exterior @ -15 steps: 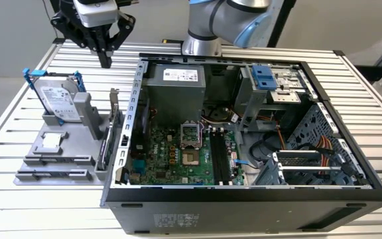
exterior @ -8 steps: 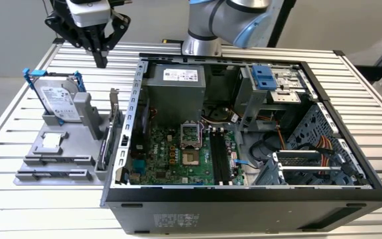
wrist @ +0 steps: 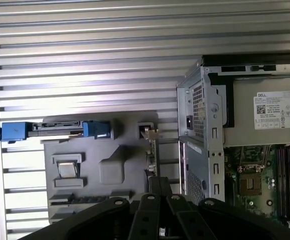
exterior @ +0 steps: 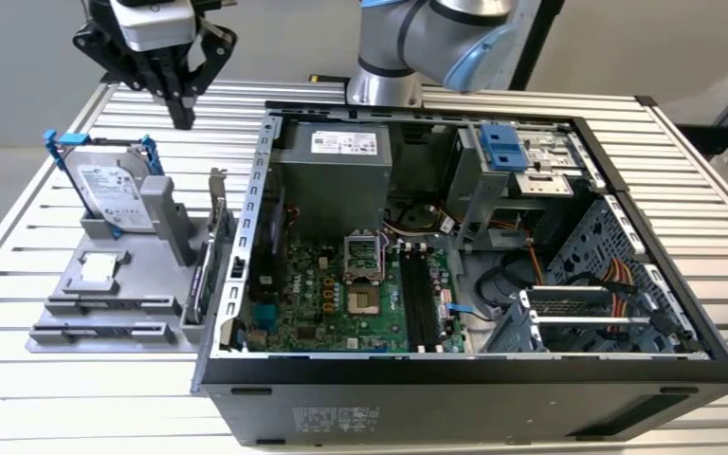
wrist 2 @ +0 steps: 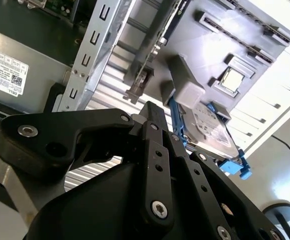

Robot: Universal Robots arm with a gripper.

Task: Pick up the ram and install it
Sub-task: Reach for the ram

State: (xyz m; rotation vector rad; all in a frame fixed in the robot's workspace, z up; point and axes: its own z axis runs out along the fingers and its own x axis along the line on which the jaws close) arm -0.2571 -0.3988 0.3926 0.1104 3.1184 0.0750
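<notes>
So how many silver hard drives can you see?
1: the hard drive stands in the gray holder beside the computer case, at the exterior view's left. Others may be hidden inside it.

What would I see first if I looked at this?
The big open computer case, its green motherboard showing, takes up the exterior view's middle and right. At the exterior view's left, a hard drive in a blue frame stands on a gray holder, with the black gripper hanging above it.

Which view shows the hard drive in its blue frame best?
The exterior view: the hard drive stands upright in the gray holder, broad face visible. The first wrist view shows it edge-on; the second wrist view shows it partly behind the gripper.
</notes>
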